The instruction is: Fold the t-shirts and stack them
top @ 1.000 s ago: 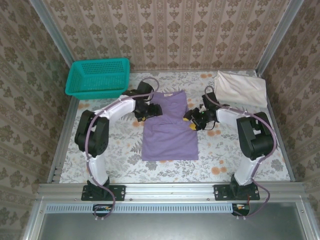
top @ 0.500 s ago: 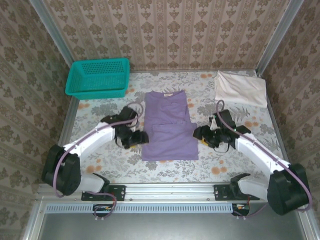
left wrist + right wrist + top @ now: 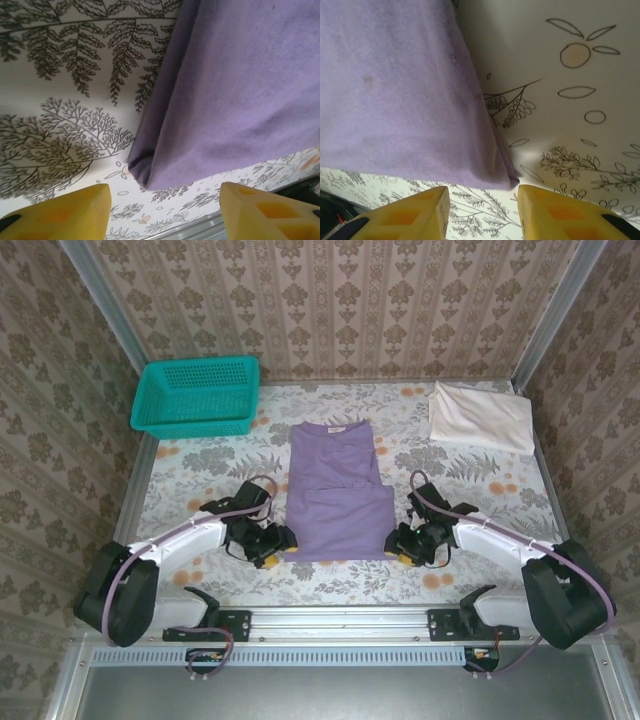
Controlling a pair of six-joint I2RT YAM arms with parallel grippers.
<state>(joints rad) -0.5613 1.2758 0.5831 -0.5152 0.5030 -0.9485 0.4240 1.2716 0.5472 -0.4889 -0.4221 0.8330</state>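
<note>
The lavender-purple t-shirt (image 3: pixel 337 495) lies flat mid-table with its sleeves folded in and its collar toward the back. My left gripper (image 3: pixel 278 542) sits low at the shirt's near left corner (image 3: pixel 145 172), jaws open, yellow fingertips (image 3: pixel 70 212) on either side with nothing between them. My right gripper (image 3: pixel 405 545) is at the near right corner (image 3: pixel 505 175), also open, its fingertips (image 3: pixel 555 212) just short of the hem. The off-white t-shirt (image 3: pixel 480 418) lies folded at the back right.
A teal mesh basket (image 3: pixel 196 395) stands at the back left. The metal rail (image 3: pixel 340 622) runs along the near edge just on the near side of both grippers. Patterned walls close in the sides and back.
Both arms swept from the shirt's sleeves back toward the near edge, down to the bottom corners. Both grippers narrowed somewhat but stay open.
</note>
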